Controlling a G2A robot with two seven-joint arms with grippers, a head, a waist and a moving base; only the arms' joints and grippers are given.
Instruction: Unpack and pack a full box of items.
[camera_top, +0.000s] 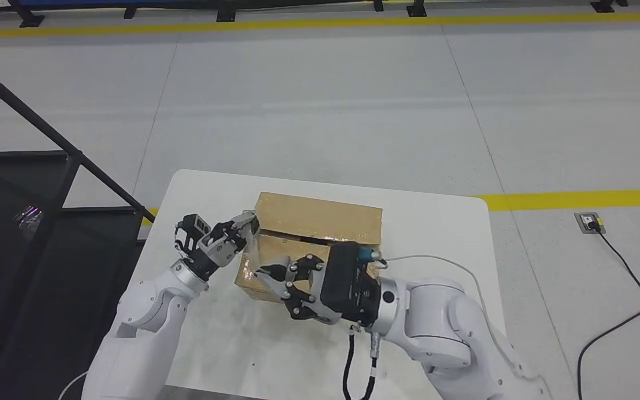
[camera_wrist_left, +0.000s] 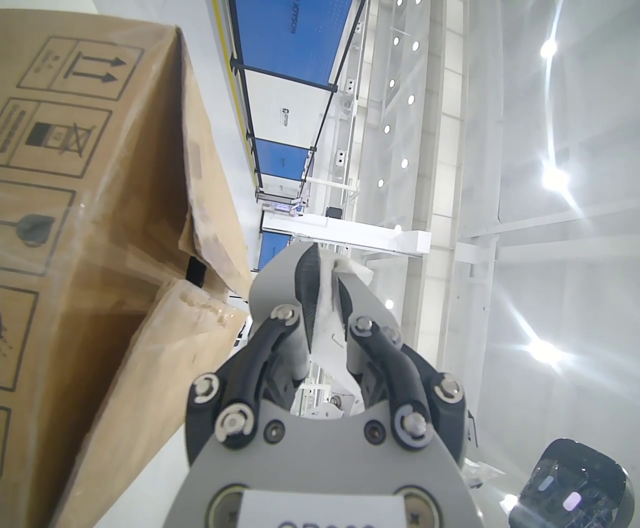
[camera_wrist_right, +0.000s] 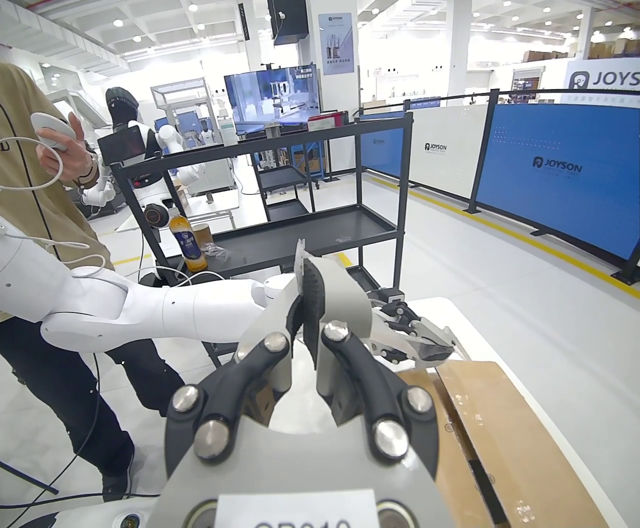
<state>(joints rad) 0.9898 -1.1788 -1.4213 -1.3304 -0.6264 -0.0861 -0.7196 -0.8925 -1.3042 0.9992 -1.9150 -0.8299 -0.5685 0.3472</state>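
A brown cardboard box (camera_top: 318, 232) stands in the middle of the white table (camera_top: 440, 230), its top flaps down with a narrow dark gap along the seam (camera_wrist_right: 481, 470). Shiny clear tape covers its side (camera_wrist_left: 125, 260). My left gripper (camera_top: 243, 226) hovers at the box's upper left corner, shut on a whitish strip of tape (camera_wrist_left: 330, 295). My right gripper (camera_top: 277, 276) is at the box's front side, shut on a thin pale strip of tape (camera_wrist_right: 300, 257) that sticks up past its fingertips. The left gripper (camera_wrist_right: 436, 348) is just above the box top.
A black shelf cart (camera_wrist_right: 310, 240) stands off the table's left side (camera_top: 60, 235), with a bottle (camera_wrist_right: 186, 240) on it. A grey cable (camera_top: 425, 262) runs across the table by the right arm. Bare table lies right of the box.
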